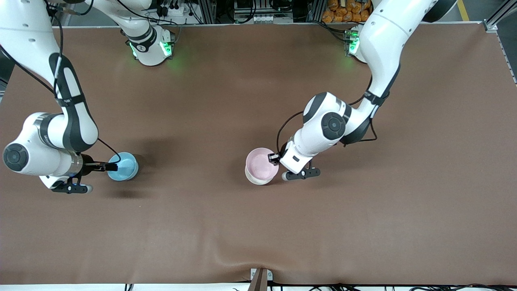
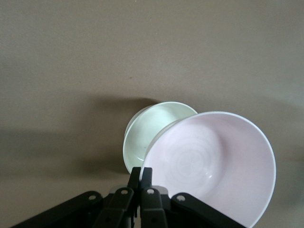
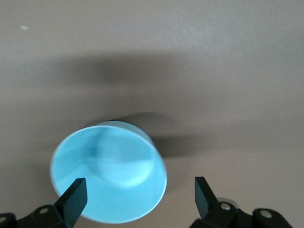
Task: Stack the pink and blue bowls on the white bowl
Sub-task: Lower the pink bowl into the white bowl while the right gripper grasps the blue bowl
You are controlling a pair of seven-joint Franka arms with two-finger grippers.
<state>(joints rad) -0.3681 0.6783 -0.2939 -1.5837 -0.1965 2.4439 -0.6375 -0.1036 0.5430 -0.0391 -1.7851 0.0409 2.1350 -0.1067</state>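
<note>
Your left gripper hangs over the middle of the table with its fingers pinched together on the rim of the pink bowl. In the left wrist view that pink bowl is tilted and held above the white bowl, overlapping part of it, so you still see much of the white bowl's inside past the pink edge. From the front camera, the white bowl peeks out at about six o'clock below the pink one; you cannot tell from there whether the two touch.

Your right gripper is at the right arm's end of the table, beside the blue bowl, at its nine o'clock in the front view. In the right wrist view its fingers stand wide apart, one of them in front of the blue bowl near its rim. The blue bowl sits upright on the brown table, well apart from the other two bowls.
</note>
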